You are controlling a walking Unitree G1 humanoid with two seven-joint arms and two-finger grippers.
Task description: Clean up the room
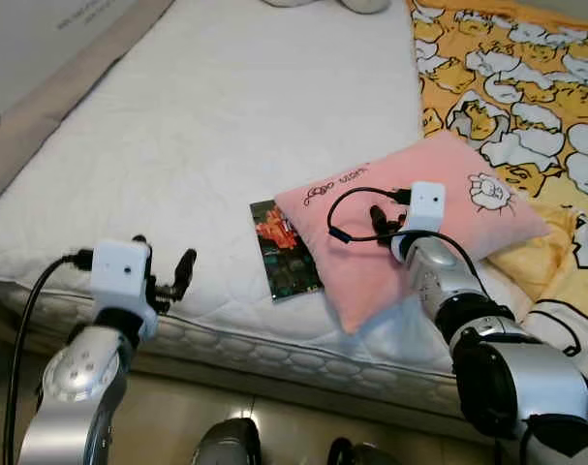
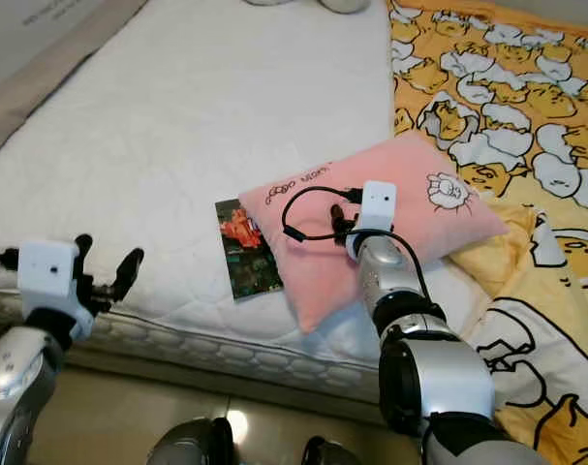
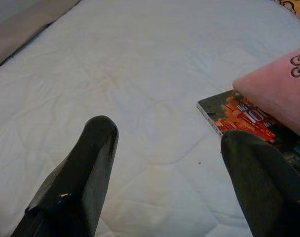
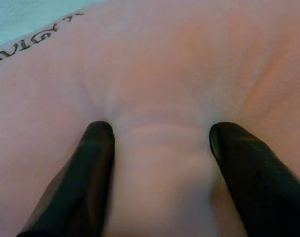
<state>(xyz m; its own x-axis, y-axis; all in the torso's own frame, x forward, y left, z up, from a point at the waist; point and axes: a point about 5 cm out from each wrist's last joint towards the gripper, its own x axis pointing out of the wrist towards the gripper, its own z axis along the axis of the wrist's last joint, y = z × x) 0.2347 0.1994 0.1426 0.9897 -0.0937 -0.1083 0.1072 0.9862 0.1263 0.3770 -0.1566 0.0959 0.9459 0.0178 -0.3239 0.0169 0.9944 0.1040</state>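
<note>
Both silver arms sit closest to the camera, coming in over the near edge of the mattress [image 1: 206, 145]. So that's two grippers, one pillow, one book and one blanket on the bed.

Left gripper [image 1: 168, 276] hovers well above the near edge of the mattress towards its left corner, fingers spread wide with nothing between them. Its wrist view looks out across bare white quilted fabric, with the book's corner and the pillow's edge off to one side.

Right gripper [image 4: 157, 133] is pressed down into the pink pillow [image 1: 410, 218]. The two black fingers [image 4: 93, 163] are set fairly wide apart and dug into the fabric, with a ridge of pillow bunched up between them, though I can't tell if it counts as a proper grip or just pushing into the soft surface.

That pink pillow lies close to the near edge of the mattress, towards the right side. It has dark cursive writing along one edge and a small cartoon patch near its far corner. Its right part rests over the yellow blanket [image 1: 526, 87], which has a repeated cartoon print and covers the right side of the bed.

One book [image 1: 282, 252], dark cover with orange art, lies flat on the mattress, partly tucked under the pillow's left edge.
</note>
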